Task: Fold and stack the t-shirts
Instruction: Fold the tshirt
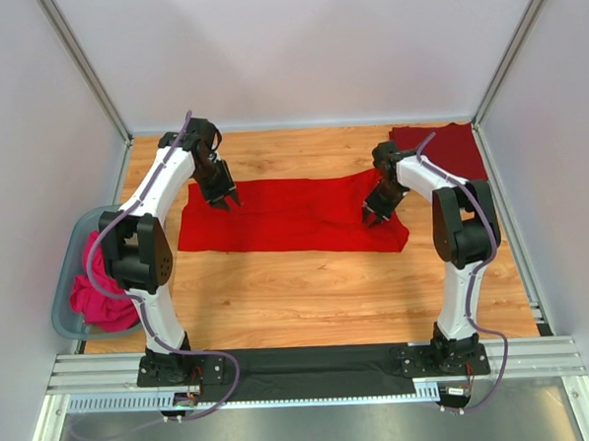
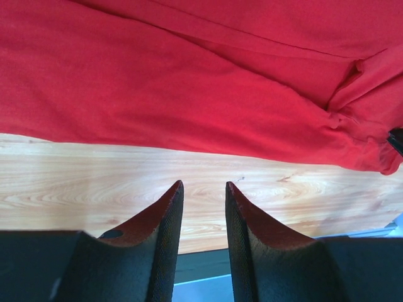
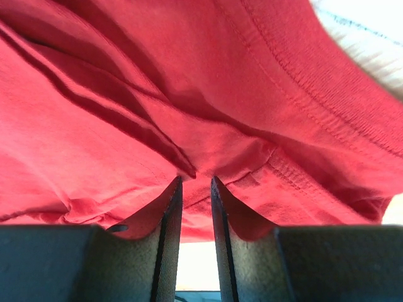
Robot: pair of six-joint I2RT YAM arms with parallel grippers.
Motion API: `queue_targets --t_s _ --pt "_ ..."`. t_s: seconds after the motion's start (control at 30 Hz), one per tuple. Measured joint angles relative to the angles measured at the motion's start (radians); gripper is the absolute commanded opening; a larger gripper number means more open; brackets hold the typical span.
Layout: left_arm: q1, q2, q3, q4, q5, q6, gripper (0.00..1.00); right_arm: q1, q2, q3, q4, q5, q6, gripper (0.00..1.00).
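The bright red t-shirt (image 1: pixel 294 216) lies as a long band across the middle of the wooden table. It also shows in the left wrist view (image 2: pixel 189 82) and fills the right wrist view (image 3: pixel 126 94). My left gripper (image 1: pixel 224 202) hovers over the shirt's left end. In its own view (image 2: pixel 203 185) the jaws stand apart and empty above bare wood. My right gripper (image 1: pixel 373 219) is at the shirt's right end, its tips (image 3: pixel 196 179) slightly parted and empty just over a bunched fold of the red cloth. The maroon t-shirt (image 1: pixel 449 148) lies folded at the back right.
A grey-blue bin (image 1: pixel 66 282) stands off the table's left edge with a pink cloth (image 1: pixel 96 295) in it. White walls and metal posts enclose the table. A black strip runs along the near edge between the arm bases.
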Motion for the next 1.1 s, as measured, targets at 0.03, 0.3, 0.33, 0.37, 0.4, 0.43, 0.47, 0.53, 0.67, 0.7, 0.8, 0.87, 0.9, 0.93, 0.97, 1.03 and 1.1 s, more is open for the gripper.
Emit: queue_targets --t_s 0.03,0.3,0.33,0.37,0.4,0.43,0.47,0.53,0.67,0.7,0.8,0.87,0.9,0.93,0.97,1.03,1.1 --pt "0.0 0.0 0.0 0.0 -0.001 0.001 0.4 0.002 0.0 -0.002 0.0 0.0 0.006 0.26" --pt "0.001 0.0 0.0 -0.003 -0.004 0.006 0.4 0.005 0.0 -0.006 0.008 0.006 0.025 0.11" --pt "0.001 0.0 0.0 -0.003 -0.004 0.006 0.4 0.005 0.0 -0.006 0.008 0.01 0.026 0.07" --pt "0.001 0.0 0.0 -0.003 -0.004 0.006 0.4 0.005 0.0 -0.006 0.008 0.012 0.025 0.05" --pt "0.002 0.0 0.0 -0.003 -0.004 0.006 0.4 0.005 0.0 -0.006 0.008 0.016 0.024 0.03" --pt "0.002 0.0 0.0 -0.003 -0.004 0.006 0.4 0.005 0.0 -0.006 0.008 0.019 0.024 0.01" --pt "0.002 0.0 0.0 -0.003 -0.004 0.006 0.4 0.005 0.0 -0.005 0.008 0.021 0.023 0.0" --pt "0.003 0.0 0.0 -0.003 -0.004 0.006 0.4 0.005 0.0 -0.003 0.006 0.025 0.02 0.0" --pt "0.006 0.0 0.0 -0.002 -0.003 0.006 0.4 0.005 0.0 0.025 0.004 0.027 0.011 0.0" --pt "0.006 0.0 0.0 -0.002 -0.003 0.006 0.4 0.006 0.0 0.035 0.005 0.027 0.008 0.0" --pt "0.006 0.0 0.0 -0.002 -0.003 0.006 0.4 0.008 0.0 0.059 0.008 0.027 0.002 0.0" --pt "0.006 0.0 0.0 -0.002 -0.003 0.006 0.4 0.008 0.0 0.064 0.01 0.027 -0.002 0.0" --pt "0.006 0.0 0.0 -0.002 -0.003 0.006 0.4 0.01 0.0 0.064 0.012 0.026 -0.003 0.0" --pt "0.006 0.0 0.0 -0.002 -0.003 0.006 0.4 0.011 0.0 0.065 0.014 0.026 -0.004 0.0" --pt "0.006 0.0 0.0 -0.002 -0.003 0.006 0.4 0.012 0.0 0.067 0.015 0.026 -0.006 0.0" --pt "0.006 0.0 0.0 -0.002 -0.003 0.006 0.4 0.016 0.0 0.077 0.014 0.026 -0.01 0.0" --pt "0.006 0.0 0.0 -0.002 -0.003 0.006 0.4 0.021 0.0 0.092 0.015 0.026 -0.013 0.0"
